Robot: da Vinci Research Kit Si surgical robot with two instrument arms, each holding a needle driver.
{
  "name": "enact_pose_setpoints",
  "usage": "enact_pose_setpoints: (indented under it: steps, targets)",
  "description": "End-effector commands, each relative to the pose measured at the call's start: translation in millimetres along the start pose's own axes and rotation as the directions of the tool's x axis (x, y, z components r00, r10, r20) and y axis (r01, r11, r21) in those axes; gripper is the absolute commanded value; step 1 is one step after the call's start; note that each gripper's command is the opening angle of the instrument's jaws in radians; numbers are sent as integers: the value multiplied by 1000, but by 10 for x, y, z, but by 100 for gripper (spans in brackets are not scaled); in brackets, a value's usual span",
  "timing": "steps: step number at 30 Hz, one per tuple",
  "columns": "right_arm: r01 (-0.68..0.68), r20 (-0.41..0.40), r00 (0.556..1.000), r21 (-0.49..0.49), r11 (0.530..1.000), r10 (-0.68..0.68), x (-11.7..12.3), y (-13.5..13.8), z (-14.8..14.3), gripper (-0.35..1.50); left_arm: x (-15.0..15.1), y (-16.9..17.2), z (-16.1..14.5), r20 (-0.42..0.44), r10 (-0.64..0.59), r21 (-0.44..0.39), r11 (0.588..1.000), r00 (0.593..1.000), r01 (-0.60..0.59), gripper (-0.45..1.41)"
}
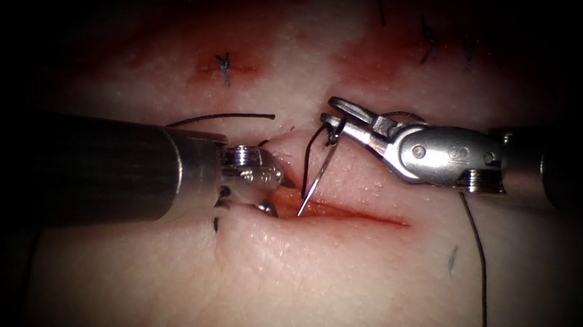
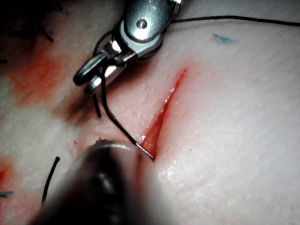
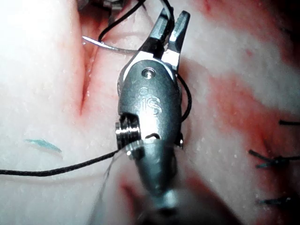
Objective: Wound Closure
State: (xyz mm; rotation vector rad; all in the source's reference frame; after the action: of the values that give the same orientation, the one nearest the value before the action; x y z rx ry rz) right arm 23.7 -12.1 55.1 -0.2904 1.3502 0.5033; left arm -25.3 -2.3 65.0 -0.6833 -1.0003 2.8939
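Your right tool (image 1: 333,123) is open, the needle (image 1: 317,178) hanging from one jaw near its tail at frame centre, tip at the cut (image 1: 361,216); your left tool (image 1: 274,189) grips the tissue (image 1: 339,277) edge.

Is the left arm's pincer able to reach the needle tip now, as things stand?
Probably yes. The left pincer sits at the cut, right beside the needle tip, with nothing between them. The right pincer is open, the needle hanging from one jaw near its thread end, tip free over the cut.

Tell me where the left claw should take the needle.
Probably mid-curve, coming from the left. The right claw is open, the needle hanging from one jaw near its thread end; its point hangs free just above the cut, by the left claw, which presses the tissue.
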Motion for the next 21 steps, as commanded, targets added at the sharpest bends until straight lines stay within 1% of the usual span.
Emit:
enact_pose_setpoints:
  steps: [1, 6, 10, 14, 17, 18, 19, 20, 21]
  targets:
    - [0, 4, 1000, 9, 1000, 0, -6, -10, 8, -35, 3, -2, 7, -2, 1, 3, 1000, 1000, -1, 110]
    - [8, 16, 1000, 23, 1000, -9, -7, -9, 8, -35, 7, 5, -3, -6, 0, 31, 1000, 1000, 0, 110]
    - [9, 25, 1000, 31, 999, -10, -8, -5, 8, -35, 13, 17, -16, -16, -3, 72, 997, 1000, 4, 110]
    - [9, 33, 999, 42, 999, -11, -9, -2, 8, -35, 24, 32, -34, -42, -14, 147, 989, 999, 20, 108]
    - [8, 35, 999, 46, 999, -10, -8, -1, 8, -35, 34, 48, -48, -61, -1, 207, 978, 998, 13, 103]
    - [7, 40, 999, 49, 999, -9, -7, 0, 8, -35, 41, 63, -56, -78, 9, 231, 973, 997, 9, 95]
    - [7, 40, 999, 49, 999, -9, -7, 0, 8, -35, 41, 63, -56, -78, 9, 231, 973, 997, 9, 95]
    - [10, 42, 999, 53, 999, -12, -5, 4, 8, -35, 49, 79, -61, -92, 24, 248, 969, 995, 0, 91]
    - [8, 42, 999, 54, 999, -10, -4, 6, 7, -35, 52, 86, -62, -100, 30, 254, 967, 995, -3, 90]
